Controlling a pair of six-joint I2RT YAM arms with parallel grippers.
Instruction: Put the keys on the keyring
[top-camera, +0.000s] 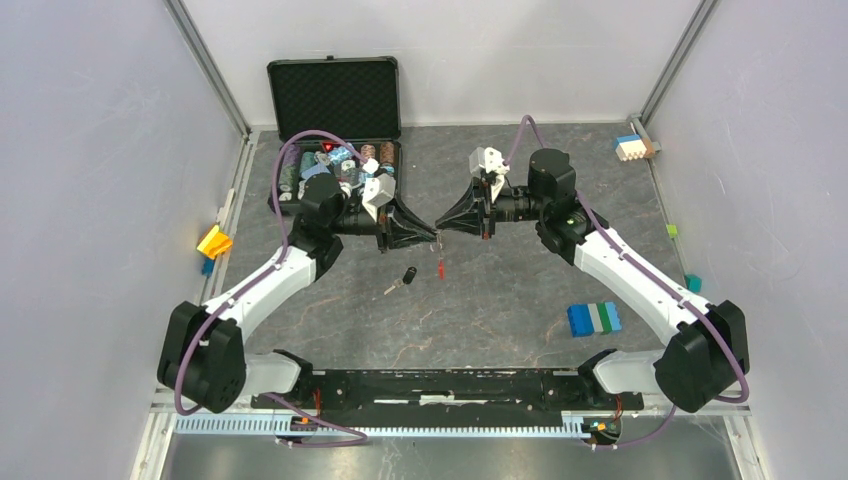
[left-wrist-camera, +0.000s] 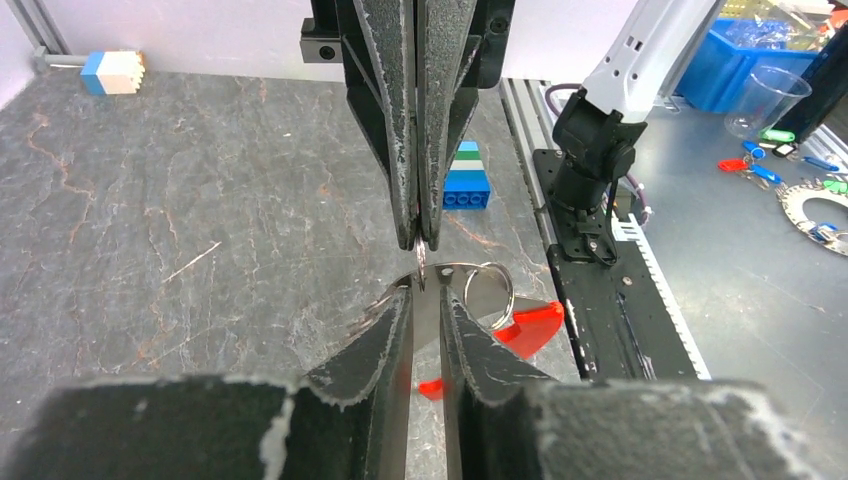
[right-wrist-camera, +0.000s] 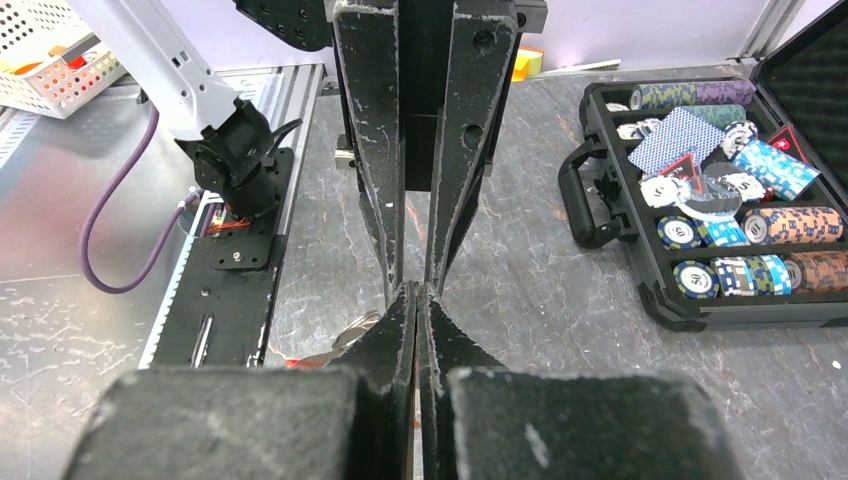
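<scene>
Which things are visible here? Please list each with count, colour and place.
key: one, black head, silver blade, on the grey table near centre.
keyring: one, silver ring, red tag, between the tool tips.
case: one, black, open, far left.
poker chips: many, mixed colours, inside the case.
yellow block: one, left wall.
striped brick: one, blue, green, white, near right.
white block: one, far right corner.
left tool: one, black, fingers slightly apart beside the ring.
right tool: one, black, shut on the keyring.
</scene>
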